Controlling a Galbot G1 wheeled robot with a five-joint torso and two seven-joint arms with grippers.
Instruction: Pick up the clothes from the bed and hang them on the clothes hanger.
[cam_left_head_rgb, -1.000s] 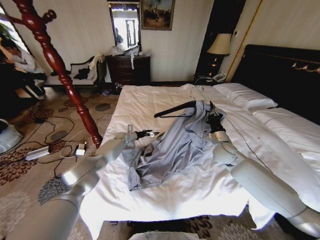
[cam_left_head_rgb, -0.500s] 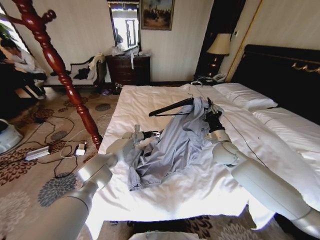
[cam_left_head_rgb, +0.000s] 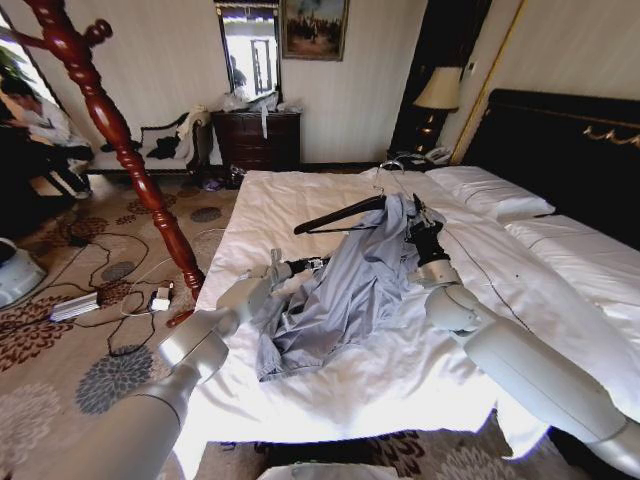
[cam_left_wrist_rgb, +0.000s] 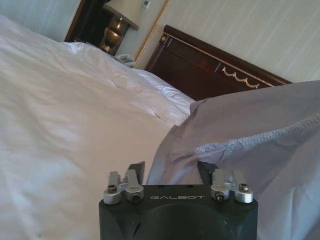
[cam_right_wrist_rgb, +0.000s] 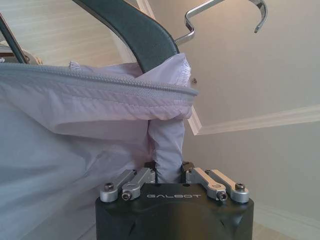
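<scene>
I see the bed (cam_left_head_rgb: 330, 370) spread across my head view, its white duvet wrinkled, pillows up by the black headboard (cam_left_head_rgb: 560, 140). Off to my left leans the reddish wooden coat stand (cam_left_head_rgb: 120, 140), its foot on the patterned carpet (cam_left_head_rgb: 100, 330) among cables.

The clothes (cam_left_head_rgb: 345, 290), a light grey-blue garment, are partly lifted: the upper end is raised above the duvet in the middle of the bed, the lower end trails down and bunches on the duvet toward the near edge.

The clothes hanger (cam_left_head_rgb: 335, 215) is up at the raised end, one black arm sticking out toward my left, its hook (cam_right_wrist_rgb: 225, 15) above the fabric.

My right gripper (cam_right_wrist_rgb: 170, 172) is at that raised end, pressed together on a fold of the clothes just below the hanger.

My left gripper (cam_left_wrist_rgb: 170, 170) is at the garment's left edge, fingers spread with the stitched hem between them.
</scene>
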